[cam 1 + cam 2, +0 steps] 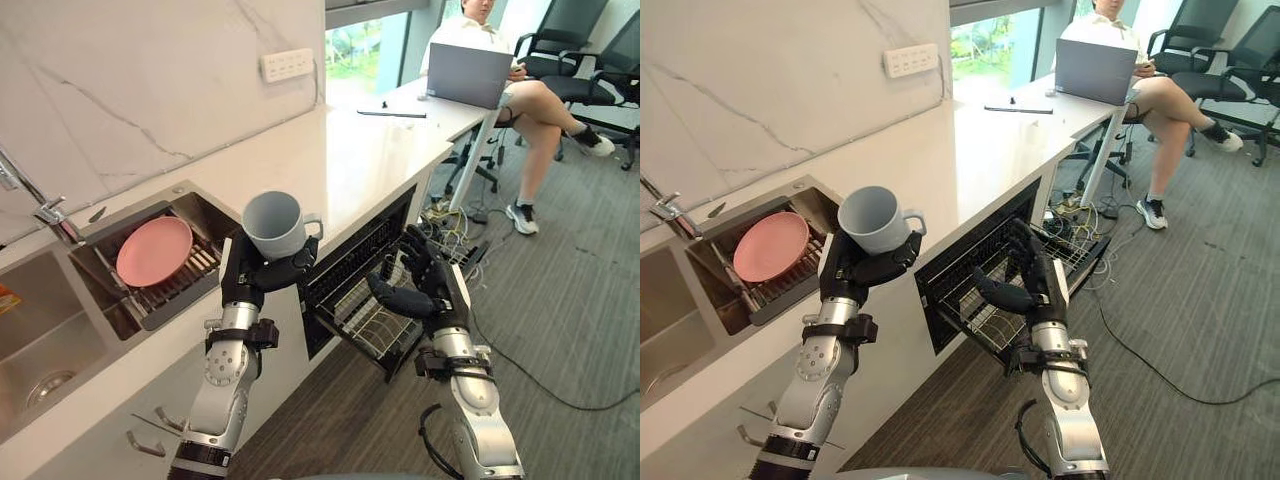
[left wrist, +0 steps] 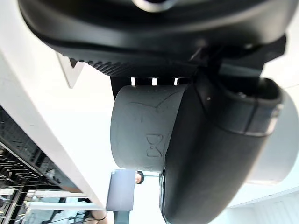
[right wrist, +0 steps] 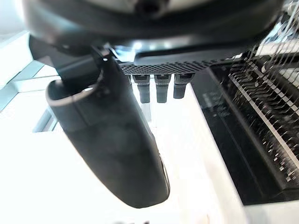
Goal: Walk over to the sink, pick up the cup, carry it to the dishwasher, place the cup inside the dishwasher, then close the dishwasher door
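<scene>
Left eye view: the left hand (image 1: 262,278) holds the cup (image 1: 274,222) up beside the open dishwasher (image 1: 352,268).

At far left lies the sink (image 1: 40,335), and just right of it a pink plate (image 1: 154,250) leans in a drying rack (image 1: 170,297) sunk into the white surface (image 1: 330,150). Next comes the left hand, its fingers and thumb curled round the base of the grey cup, which is lifted clear above the surface's front edge with its mouth up and its handle pointing right. Right of the cup the dishwasher stands open, its wire basket (image 1: 370,325) pulled out. The right hand (image 1: 415,285) hangs over that basket, fingers loosely spread and holding nothing. At far right a person (image 1: 530,95) sits with a laptop (image 1: 468,73) at the end of the surface.
</scene>
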### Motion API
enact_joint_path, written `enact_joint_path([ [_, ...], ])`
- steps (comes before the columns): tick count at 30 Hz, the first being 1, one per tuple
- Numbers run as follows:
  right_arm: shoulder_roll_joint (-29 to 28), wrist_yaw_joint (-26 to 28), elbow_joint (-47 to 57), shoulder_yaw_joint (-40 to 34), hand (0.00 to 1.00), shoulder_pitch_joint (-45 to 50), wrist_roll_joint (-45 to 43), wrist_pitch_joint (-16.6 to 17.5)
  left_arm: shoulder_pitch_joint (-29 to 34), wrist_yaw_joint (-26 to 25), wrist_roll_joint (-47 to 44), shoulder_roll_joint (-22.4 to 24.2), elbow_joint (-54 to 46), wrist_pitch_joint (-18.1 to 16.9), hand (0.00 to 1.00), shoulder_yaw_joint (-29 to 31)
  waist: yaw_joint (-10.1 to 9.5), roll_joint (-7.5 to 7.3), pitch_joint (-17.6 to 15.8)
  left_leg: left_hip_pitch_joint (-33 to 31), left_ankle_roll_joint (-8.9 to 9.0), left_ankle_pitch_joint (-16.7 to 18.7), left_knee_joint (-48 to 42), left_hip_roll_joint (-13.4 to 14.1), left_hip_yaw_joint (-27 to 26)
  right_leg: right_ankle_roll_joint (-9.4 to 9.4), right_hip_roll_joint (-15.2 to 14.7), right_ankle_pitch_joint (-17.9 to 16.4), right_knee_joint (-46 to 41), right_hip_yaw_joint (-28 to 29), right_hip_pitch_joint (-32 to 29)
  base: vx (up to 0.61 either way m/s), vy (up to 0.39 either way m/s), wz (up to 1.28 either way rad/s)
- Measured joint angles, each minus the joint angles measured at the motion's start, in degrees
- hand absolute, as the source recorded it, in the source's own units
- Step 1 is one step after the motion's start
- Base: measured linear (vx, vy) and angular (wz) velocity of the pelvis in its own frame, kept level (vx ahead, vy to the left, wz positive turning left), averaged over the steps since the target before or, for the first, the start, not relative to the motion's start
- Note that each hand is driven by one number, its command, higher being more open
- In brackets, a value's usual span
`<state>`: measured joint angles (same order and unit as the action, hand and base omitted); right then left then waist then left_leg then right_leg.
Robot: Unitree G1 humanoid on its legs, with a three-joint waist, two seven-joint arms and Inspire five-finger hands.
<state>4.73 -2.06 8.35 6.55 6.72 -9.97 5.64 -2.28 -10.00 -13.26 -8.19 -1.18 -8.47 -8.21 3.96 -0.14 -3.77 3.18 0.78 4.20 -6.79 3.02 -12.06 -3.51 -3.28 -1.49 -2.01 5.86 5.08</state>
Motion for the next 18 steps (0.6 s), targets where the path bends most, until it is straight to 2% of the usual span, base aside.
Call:
enact_joint_path([
  [8, 2.1, 2.1, 4.7, 5.0, 0.9, -3.6, -2.4, 2.2, -3.3, -0.8, 1.6, -0.1, 1.9, 0.0, 0.3, -1.9, 0.1, -0.26, 0.5, 0.0, -0.56, -0.9, 1.8, -0.5, -0.6, -0.5, -0.5, 0.4, 0.2, 0.6, -0.9, 0.0, 0.006, -0.03],
  [18, 2.9, 1.9, 4.7, 6.4, 0.9, -4.2, -3.6, 2.2, -4.7, -0.7, 2.5, 0.0, 4.4, 0.0, 0.3, -5.8, 0.16, -0.52, 1.2, 2.7, -1.25, -6.0, 10.5, -2.4, 0.4, -0.95, -1.5, 0.7, 0.5, -0.6, -1.5, -0.03, 0.003, 0.07],
])
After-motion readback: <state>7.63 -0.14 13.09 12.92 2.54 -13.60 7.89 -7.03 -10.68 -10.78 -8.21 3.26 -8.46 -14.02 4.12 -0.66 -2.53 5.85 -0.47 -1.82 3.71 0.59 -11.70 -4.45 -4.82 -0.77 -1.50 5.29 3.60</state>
